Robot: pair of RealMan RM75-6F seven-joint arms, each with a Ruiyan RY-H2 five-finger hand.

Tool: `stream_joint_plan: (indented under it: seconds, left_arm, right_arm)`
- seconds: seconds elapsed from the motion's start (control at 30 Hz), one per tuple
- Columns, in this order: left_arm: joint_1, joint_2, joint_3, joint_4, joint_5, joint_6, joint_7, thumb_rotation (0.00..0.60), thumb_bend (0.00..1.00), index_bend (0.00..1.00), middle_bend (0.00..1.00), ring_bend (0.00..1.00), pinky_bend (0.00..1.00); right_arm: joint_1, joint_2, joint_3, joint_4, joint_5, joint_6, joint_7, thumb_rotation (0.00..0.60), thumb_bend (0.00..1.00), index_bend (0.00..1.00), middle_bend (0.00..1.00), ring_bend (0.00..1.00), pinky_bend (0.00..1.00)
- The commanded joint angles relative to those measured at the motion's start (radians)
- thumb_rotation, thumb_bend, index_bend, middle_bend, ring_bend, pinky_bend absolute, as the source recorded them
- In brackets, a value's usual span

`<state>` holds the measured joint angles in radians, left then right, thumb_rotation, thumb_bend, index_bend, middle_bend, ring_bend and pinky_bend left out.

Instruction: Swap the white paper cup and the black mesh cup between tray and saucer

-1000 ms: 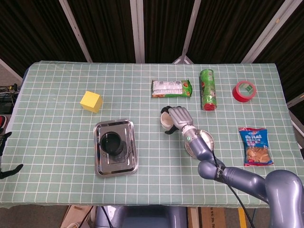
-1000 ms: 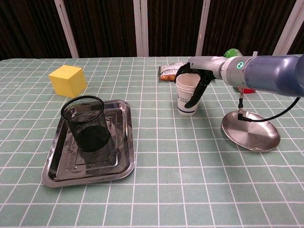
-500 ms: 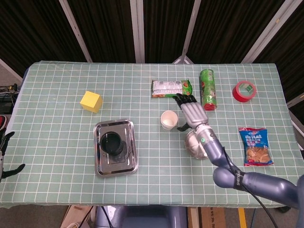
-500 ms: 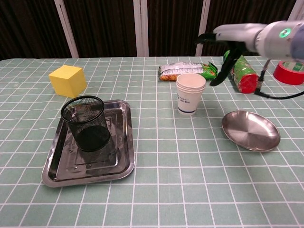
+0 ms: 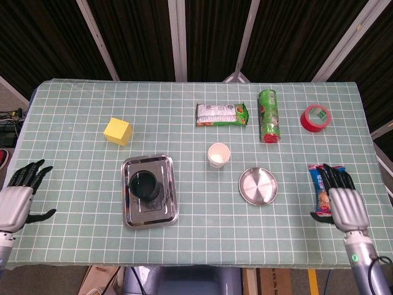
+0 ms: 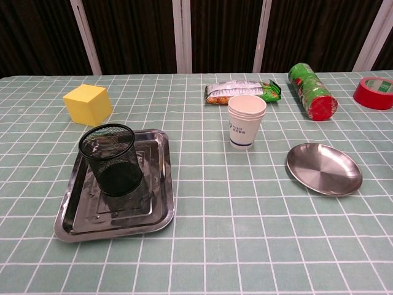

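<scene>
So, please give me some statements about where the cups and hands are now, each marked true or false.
1. The black mesh cup stands in the tray. True.
2. The white paper cup sits on the saucer. False: it stands on the table beside the saucer.
3. The right hand holds the paper cup. False: it holds nothing and is over the snack bag.
4. The left hand holds nothing. True.

Head view overhead, far; chest view low, near; both share tray (image 5: pixel 149 190) (image 6: pixel 158 178).
</scene>
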<state>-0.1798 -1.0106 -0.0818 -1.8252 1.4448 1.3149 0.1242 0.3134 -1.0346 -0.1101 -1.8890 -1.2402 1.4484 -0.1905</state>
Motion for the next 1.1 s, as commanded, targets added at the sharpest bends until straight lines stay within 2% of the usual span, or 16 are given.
stream_joint_plan:
  seconds: [0.03,0.13,0.33,0.57,0.77,0.97,1.1]
  left_arm:
    - [-0.151,0.061,-0.046,-0.096,-0.028,-0.211,-0.009,0.600,0.08,0.12,0.00,0.00,0.09]
    - [-0.243,0.068,-0.081,-0.132,-0.096,-0.333,0.013,0.600,0.05,0.12,0.00,0.00,0.09]
    - [-0.386,0.020,-0.108,-0.142,-0.256,-0.511,0.059,0.600,0.05,0.12,0.00,0.00,0.09]
    - [-0.484,-0.084,-0.097,-0.102,-0.371,-0.571,0.122,0.600,0.05,0.12,0.00,0.00,0.09]
    - [-0.540,-0.188,-0.082,-0.036,-0.431,-0.572,0.155,0.600,0.05,0.12,0.00,0.00,0.08]
    - [-0.556,-0.258,-0.073,0.014,-0.431,-0.531,0.158,0.600,0.05,0.12,0.00,0.00,0.08]
    - [-0.563,-0.271,-0.061,0.034,-0.427,-0.530,0.158,0.600,0.05,0.12,0.00,0.00,0.09]
  right_arm:
    - [-0.089,0.000,-0.063,0.058,-0.075,0.052,0.074,0.600,0.01,0.00,0.00,0.00,0.00]
    - [-0.104,-0.011,-0.050,0.080,-0.079,0.045,0.097,0.600,0.01,0.00,0.00,0.00,0.00]
    - [-0.123,-0.010,-0.028,0.082,-0.089,0.035,0.094,0.600,0.01,0.00,0.00,0.00,0.00]
    - [-0.137,0.000,-0.004,0.078,-0.078,0.008,0.098,0.600,0.01,0.00,0.00,0.00,0.00]
    - [-0.150,0.012,0.013,0.077,-0.080,-0.008,0.119,0.600,0.01,0.00,0.00,0.00,0.00]
    - [-0.162,0.017,0.032,0.082,-0.084,-0.018,0.140,0.600,0.01,0.00,0.00,0.00,0.00]
    - [-0.166,0.017,0.038,0.083,-0.087,-0.030,0.149,0.600,0.01,0.00,0.00,0.00,0.00]
